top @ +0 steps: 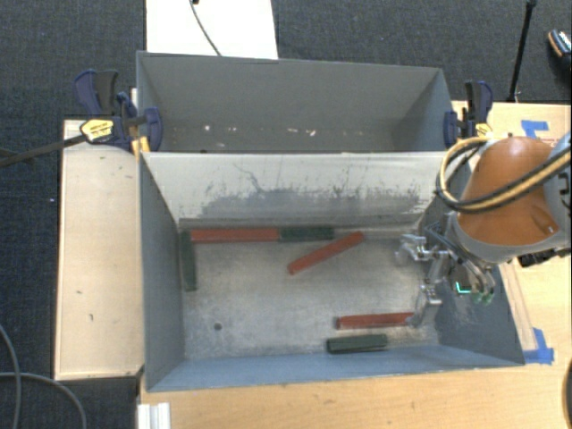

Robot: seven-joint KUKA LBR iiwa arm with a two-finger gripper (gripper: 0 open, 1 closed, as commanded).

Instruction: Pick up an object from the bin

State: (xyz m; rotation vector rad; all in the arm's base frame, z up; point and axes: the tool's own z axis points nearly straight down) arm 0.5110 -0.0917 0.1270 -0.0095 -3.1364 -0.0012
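End effector (425, 311) beside a red bar (374, 321), lower right of the bin (268, 186)
The red bar lies just left of the end effector. Its long axis runs nearly left to right across the frame, and its right end is the nearest part. I cannot tell whether the two touch, nor whether the end effector is open or closed. A dark green bar (357, 345) lies parallel just below. No brand, label or writing can be read.
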